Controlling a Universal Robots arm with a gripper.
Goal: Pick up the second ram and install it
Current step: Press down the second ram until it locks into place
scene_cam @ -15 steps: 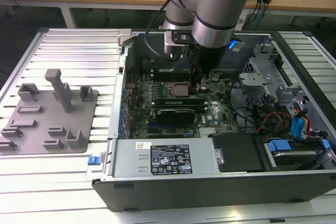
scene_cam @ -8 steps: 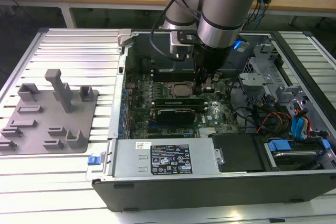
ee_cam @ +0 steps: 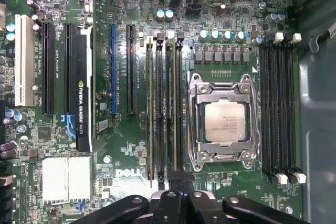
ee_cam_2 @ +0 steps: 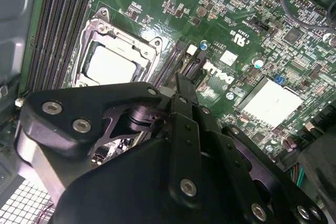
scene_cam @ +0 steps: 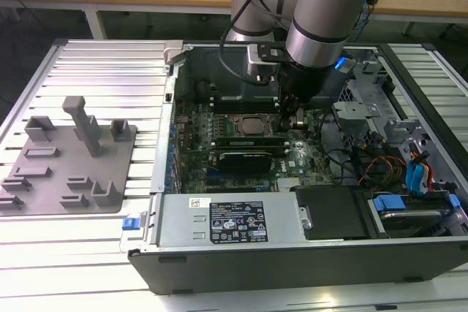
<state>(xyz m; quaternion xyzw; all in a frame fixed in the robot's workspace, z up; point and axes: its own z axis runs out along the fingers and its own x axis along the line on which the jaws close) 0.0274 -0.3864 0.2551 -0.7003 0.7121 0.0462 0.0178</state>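
Jaws: closed, the two tips pressed together, nothing visibly pinched between them. They sit low inside the open case (scene_cam: 292,268), at the end of the memory slot bank beside the processor socket (ee_cam: 223,121).

The second ram (ee_cam: 174,108): by my read, the stick directly ahead of the closed tips. It stands on edge in its slot, thin top edge facing up out of the case. Another stick (ee_cam: 150,108) stands two slots over. I cannot tell whether the tips touch the stick's end.

Long axis: along the slot, parallel to the socket's side and the expansion card (ee_cam: 83,87). One end lies under the tips, the far end points at the capacitor row (ee_cam: 220,35).

Watch for:
- Pressure at one end only may rock the stick, leaving the far end high and its latch open.
- Tips slipping off the thin edge could strike the neighbouring empty slot or the socket frame.
- A hard push on a misaligned stick risks flexing the motherboard (ee_cam: 131,156).
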